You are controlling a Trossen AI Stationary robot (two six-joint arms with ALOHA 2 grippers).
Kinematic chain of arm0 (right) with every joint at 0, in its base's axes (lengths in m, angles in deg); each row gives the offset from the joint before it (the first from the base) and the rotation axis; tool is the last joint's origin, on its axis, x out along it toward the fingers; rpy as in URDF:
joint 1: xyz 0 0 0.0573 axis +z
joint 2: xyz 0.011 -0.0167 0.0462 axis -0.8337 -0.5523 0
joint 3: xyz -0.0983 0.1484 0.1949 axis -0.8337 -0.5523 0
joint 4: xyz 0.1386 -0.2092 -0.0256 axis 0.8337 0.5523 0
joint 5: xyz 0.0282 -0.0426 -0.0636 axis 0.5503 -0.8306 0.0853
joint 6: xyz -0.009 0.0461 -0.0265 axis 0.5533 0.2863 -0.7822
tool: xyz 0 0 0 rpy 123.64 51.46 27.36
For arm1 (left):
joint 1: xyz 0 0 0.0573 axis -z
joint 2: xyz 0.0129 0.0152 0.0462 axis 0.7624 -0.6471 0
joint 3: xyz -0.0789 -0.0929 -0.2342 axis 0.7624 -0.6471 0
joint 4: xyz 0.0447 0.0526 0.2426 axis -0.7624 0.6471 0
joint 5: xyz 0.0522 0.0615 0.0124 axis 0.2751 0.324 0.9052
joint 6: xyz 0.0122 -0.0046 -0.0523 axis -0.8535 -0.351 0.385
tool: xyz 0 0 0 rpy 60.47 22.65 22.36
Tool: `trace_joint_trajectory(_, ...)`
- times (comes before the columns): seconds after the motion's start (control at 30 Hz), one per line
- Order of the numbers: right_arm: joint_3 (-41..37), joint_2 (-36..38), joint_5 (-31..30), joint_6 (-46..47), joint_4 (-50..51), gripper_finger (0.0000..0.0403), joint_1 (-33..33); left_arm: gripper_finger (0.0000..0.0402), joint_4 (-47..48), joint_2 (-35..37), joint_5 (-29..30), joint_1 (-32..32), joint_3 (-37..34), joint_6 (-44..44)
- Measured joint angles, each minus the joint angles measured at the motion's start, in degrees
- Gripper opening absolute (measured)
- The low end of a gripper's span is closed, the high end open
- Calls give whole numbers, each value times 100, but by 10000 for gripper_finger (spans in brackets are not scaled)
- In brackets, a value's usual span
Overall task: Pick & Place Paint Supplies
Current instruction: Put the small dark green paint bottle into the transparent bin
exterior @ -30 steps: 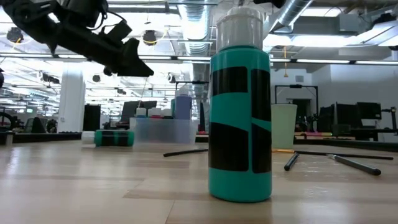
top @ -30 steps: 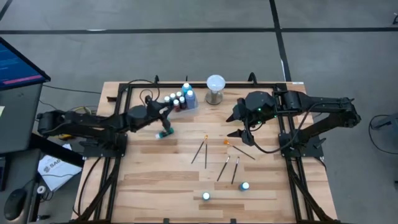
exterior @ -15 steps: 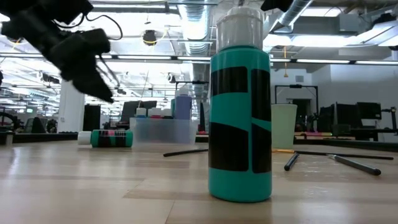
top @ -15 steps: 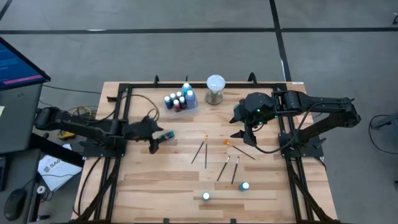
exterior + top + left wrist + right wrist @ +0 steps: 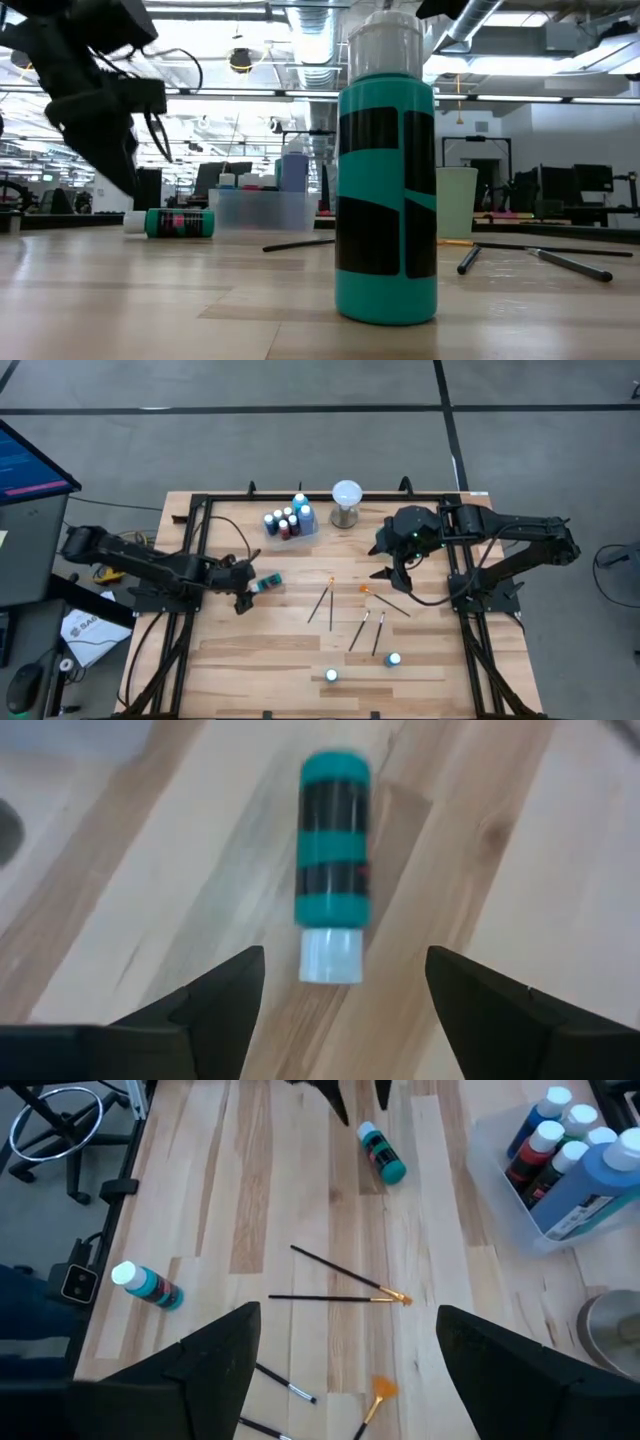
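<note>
A green paint bottle [image 5: 333, 890] with a white cap lies on its side on the table, also seen in the high view [image 5: 267, 582] and the low view [image 5: 172, 222]. My left gripper [image 5: 345, 960] hovers open just left of it, cap end nearest, touching nothing. My right gripper [image 5: 350, 1350] hangs open above the brushes [image 5: 331, 600] at mid table. Two more green bottles [image 5: 331, 675] [image 5: 394, 659] stand upright near the front edge. A clear bin [image 5: 290, 523] at the back holds several bottles.
A white globe on a metal base [image 5: 346, 502] stands right of the bin. More brushes [image 5: 368, 630] lie toward the front right. A black frame [image 5: 190, 550] edges the table's left, far and right sides.
My left gripper has drawn back from the bin toward the table's left and near edges, come down, and now hangs beside the lying green bottle. The bottle has rolled a little toward the near edge.
</note>
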Motion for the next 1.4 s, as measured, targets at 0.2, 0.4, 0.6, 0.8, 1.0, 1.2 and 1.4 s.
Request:
trace_joint_trajectory(0.2, 0, 0, 1, -18, -13, 297, 2, 274, -292, -706, 32, 0, 0, -40)
trace_joint_trajectory(0.4, -2, 0, 1, -15, -11, 297, 0, 274, -798, -1209, 74, -2, 0, -277)
trace_joint_trajectory(0.6, -2, 0, 1, -3, -8, 297, 4, 273, -857, -1553, -135, -2, 0, -324)
trace_joint_trajectory(0.8, -7, 0, 1, -3, -8, 297, 15, 227, -856, -1550, -160, -2, 0, -294)
trace_joint_trajectory(1.0, -7, 0, 1, -20, -8, 297, 15, 142, -853, -1550, -212, -4, 0, -128)
trace_joint_trajectory(1.2, -7, 0, 3, -210, -102, 297, 13, 115, -864, -1550, -372, -4, 77, 208)
trace_joint_trajectory(1.4, -24, -116, 3, -662, -731, 297, -22, 130, -866, -1551, -439, -4, 477, 264)
